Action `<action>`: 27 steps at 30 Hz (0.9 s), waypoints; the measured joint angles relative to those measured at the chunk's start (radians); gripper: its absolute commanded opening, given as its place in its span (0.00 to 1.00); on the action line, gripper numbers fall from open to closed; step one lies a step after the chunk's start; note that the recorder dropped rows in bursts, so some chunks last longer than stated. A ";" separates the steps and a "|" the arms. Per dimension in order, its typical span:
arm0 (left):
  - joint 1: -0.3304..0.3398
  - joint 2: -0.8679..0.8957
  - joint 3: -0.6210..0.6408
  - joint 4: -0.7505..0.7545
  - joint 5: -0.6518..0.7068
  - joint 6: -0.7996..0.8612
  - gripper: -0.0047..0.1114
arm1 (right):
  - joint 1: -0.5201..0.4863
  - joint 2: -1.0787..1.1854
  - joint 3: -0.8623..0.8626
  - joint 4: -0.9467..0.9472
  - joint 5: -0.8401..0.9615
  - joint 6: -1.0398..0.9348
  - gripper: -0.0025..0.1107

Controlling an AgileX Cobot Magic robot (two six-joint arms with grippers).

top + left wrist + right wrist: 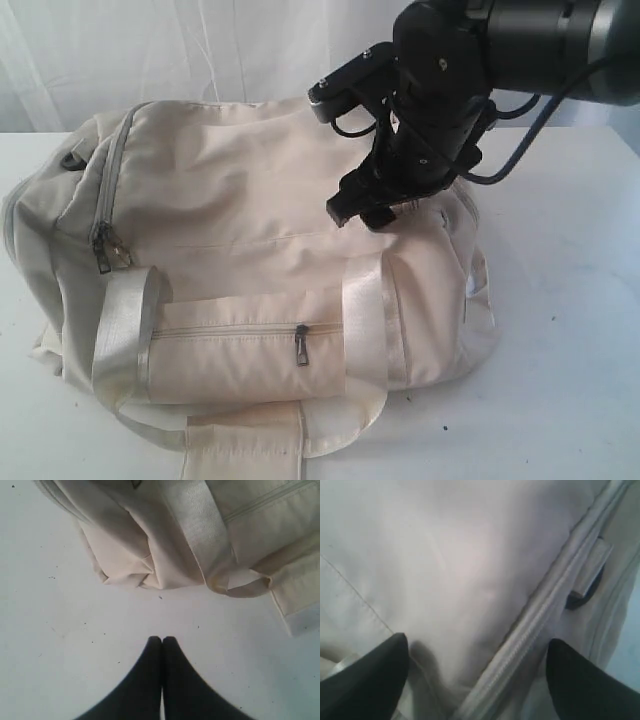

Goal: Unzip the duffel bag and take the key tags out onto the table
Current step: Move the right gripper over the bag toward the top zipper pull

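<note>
Two tools show. The right tool (477, 677) stands spread wide, one finger on either side of the closed zipper (535, 625) atop the duffel bag (250, 200) directly beneath it. The left tool (161, 641) is pressed together over bare worktop (60, 645), with the bag's end just ahead of its tips.

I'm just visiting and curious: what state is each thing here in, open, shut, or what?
duffel bag: lying on the table, main zipper closed where visible.
front pocket: zipped shut.
left gripper: shut, over bare table beside the bag.
right gripper: open, over the main zipper, holding nothing.
key tags: not visible.
</note>
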 measured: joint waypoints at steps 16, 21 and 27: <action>0.000 0.000 0.000 -0.035 -0.008 0.039 0.04 | 0.000 0.042 0.005 -0.005 0.117 -0.088 0.02; 0.000 0.000 0.000 -0.035 -0.009 0.039 0.04 | 0.000 -0.021 0.077 -0.005 0.108 -0.115 0.02; 0.000 0.000 0.000 -0.035 -0.013 0.041 0.04 | 0.000 -0.141 0.198 -0.007 0.078 -0.119 0.02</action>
